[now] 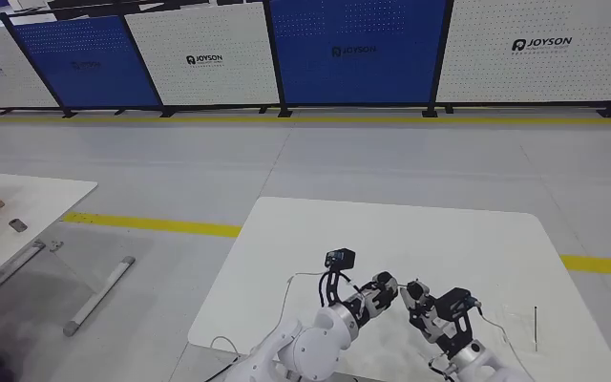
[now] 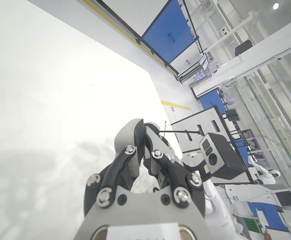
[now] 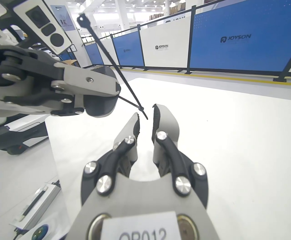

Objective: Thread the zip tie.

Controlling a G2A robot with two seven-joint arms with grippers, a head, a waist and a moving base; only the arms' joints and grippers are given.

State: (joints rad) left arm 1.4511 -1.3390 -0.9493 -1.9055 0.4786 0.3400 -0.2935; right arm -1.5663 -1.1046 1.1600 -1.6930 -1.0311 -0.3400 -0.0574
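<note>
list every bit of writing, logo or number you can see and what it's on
white fence panel: dark logo and one-word brand mark, clear
blue fence panel: the same mark in dark print, clear
label on the right gripper: letters and digits, cut by the picture's edge
tag on the left gripper: print cut off, unreadable
poster in the room behind: too small to read

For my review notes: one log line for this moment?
left tool shut on zip tie | right tool open, fingertips flanking tie's end
</note>
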